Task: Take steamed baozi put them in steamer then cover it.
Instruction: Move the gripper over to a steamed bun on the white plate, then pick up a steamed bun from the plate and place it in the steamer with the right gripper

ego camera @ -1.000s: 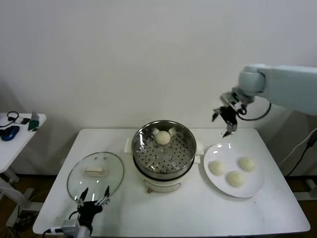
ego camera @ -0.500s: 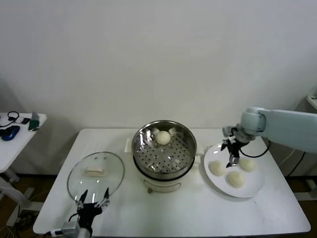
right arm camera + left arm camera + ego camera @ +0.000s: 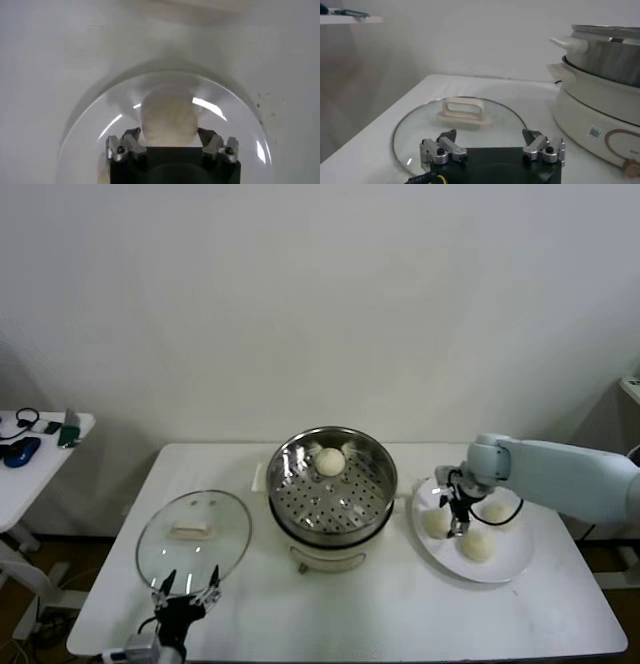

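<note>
The steel steamer [image 3: 332,496] sits on its cream pot at the table's middle, with one baozi [image 3: 329,461] inside at the back. Three baozi lie on the white plate [image 3: 512,564]: one on the left [image 3: 434,524], one in front [image 3: 476,545] and one at the back right [image 3: 497,511]. My right gripper [image 3: 456,522] is down on the plate, open, its fingers on either side of the left baozi [image 3: 167,117]. The glass cover [image 3: 193,532] lies flat on the table to the left. My left gripper [image 3: 187,586] is open and empty at the cover's near edge.
A small side table [image 3: 35,446] with dark gadgets stands at the far left. The pot's side [image 3: 600,107] rises beyond the cover's right edge. The plate's rim [image 3: 90,120] curves around the right gripper [image 3: 170,145].
My right arm has come down from above the table's back right to the plate, then shifted left to straddle the left baozi. The left arm has not moved.
</note>
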Action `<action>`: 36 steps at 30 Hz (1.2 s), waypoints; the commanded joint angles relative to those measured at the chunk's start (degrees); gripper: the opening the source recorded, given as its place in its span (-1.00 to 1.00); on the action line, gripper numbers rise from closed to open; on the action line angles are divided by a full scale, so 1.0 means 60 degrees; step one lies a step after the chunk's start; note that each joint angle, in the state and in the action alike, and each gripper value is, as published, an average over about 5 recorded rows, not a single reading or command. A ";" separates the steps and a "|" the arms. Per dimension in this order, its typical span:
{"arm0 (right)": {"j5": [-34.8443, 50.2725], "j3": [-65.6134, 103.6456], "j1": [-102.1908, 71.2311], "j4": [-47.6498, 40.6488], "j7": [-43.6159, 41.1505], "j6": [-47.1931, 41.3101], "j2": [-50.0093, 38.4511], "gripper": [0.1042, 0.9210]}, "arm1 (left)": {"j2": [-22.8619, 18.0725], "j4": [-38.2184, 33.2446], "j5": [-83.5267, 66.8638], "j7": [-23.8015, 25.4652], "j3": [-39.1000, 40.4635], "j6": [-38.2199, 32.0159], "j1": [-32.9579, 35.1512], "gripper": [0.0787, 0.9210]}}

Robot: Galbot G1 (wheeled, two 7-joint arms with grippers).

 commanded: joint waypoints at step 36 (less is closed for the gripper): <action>0.3745 -0.0235 0.4170 0.2834 0.0986 -0.1892 0.4453 0.20 | 0.0141 -0.0404 0.0022 0.0028 0.0185 0.0013 0.0079 0.77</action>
